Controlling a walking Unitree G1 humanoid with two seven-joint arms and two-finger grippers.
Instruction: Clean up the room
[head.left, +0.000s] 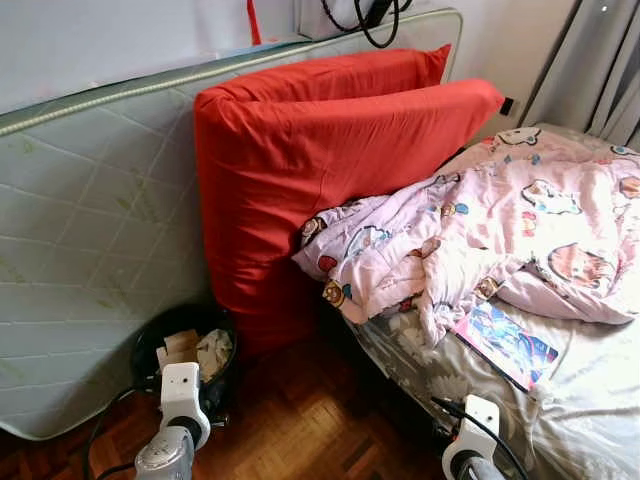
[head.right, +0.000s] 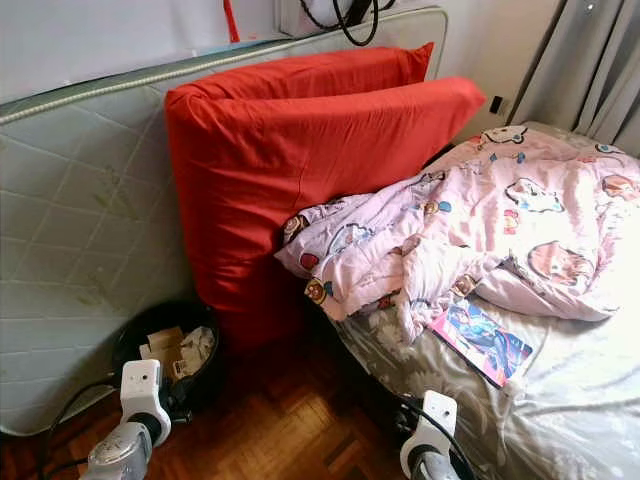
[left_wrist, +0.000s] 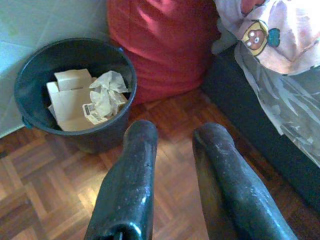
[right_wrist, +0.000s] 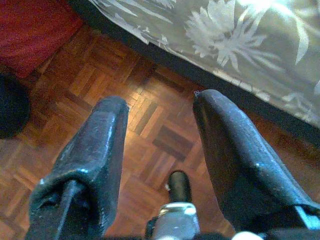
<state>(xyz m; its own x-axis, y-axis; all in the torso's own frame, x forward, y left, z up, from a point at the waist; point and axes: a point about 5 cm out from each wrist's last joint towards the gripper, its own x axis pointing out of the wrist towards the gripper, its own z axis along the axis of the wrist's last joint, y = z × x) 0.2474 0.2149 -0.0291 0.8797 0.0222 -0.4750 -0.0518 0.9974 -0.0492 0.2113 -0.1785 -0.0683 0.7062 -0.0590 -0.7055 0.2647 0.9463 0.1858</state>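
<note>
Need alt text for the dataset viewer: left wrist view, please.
The left pincer, its two black fingers apart and holding nothing, hangs over parquet floor facing a dark bin of cardboard and crumpled paper. Behind it stands a red cushion; a cartoon-print blanket droops off the bed.

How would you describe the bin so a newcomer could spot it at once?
Start at the pale quilted mattress leaning against the wall, then drop to the parquet floor at its foot. There, beside the upright red cushion, stands the bin. It is round and black, with cardboard pieces and crumpled paper inside.
</note>
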